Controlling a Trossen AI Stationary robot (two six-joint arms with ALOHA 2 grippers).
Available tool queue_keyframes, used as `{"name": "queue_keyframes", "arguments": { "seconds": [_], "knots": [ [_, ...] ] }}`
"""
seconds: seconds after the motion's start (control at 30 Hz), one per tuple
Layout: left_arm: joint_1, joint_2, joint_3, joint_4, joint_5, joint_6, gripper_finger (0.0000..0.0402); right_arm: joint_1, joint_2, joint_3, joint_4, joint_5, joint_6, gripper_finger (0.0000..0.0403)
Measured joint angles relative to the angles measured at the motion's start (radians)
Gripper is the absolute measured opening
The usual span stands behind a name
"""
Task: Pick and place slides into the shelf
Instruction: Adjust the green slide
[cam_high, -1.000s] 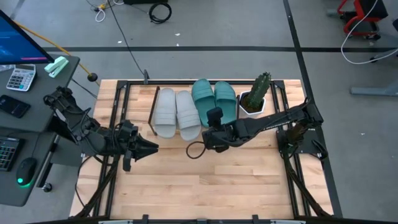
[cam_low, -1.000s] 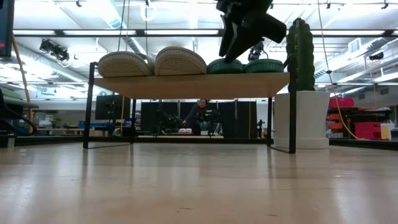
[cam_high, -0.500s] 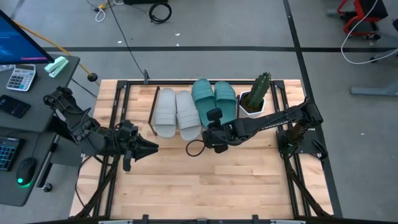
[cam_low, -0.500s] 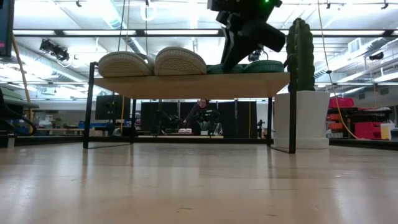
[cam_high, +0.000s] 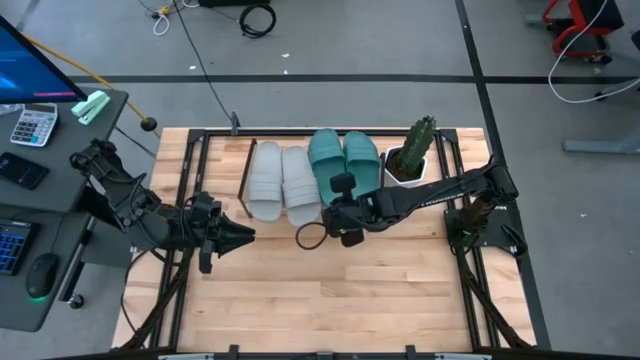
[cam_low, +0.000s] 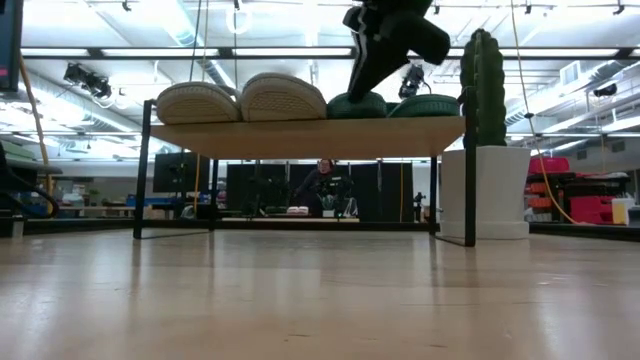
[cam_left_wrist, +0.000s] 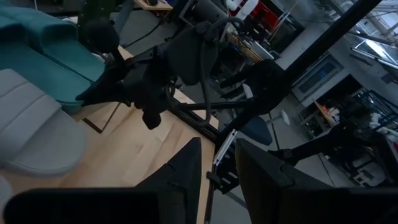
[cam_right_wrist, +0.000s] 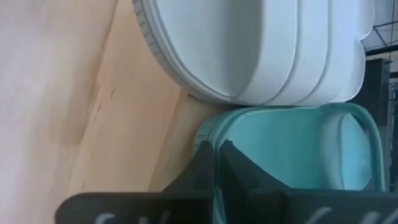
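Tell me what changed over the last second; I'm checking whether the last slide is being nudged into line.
The right tool closed on the heel rim of the left teal slide and shifted slightly toward the left arm's side. All four slides remain on the shelf; the left tool stayed put over the table.

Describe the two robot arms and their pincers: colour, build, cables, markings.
Both arms are matte black with chunky jointed links. The left pincer tapers to a dark wedge, and black cables run along its arm. The right pincer has two slim, flat black fingers; a black cable loop hangs beside its wrist, where a boxy black block sits. White markings can be made out on the right pincer.
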Motion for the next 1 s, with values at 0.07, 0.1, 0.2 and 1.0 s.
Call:
{"name": "queue_keyframes", "arguments": {
  "seconds": [0.07, 0.1, 0.2, 1.0],
  "knots": [
    [0.000, 0.000, 0.000, -0.001, 0.000, 0.002, 0.0105, 0.000, 0.000, 0.011, 0.000, -0.001, 0.000, 0.0007],
    [0.000, 0.000, 0.000, -0.002, 0.000, 0.002, 0.0105, 0.002, 0.000, 0.017, 0.000, -0.001, 0.000, 0.0007],
    [0.000, 0.000, 0.000, -0.009, -0.001, 0.002, 0.0105, 0.008, 0.000, 0.034, 0.002, 0.001, 0.000, 0.0007],
    [0.000, 0.000, 0.000, -0.022, -0.003, 0.002, 0.0105, 0.013, -0.001, 0.032, 0.000, -0.153, 0.026, 0.0111]
  ]
}}
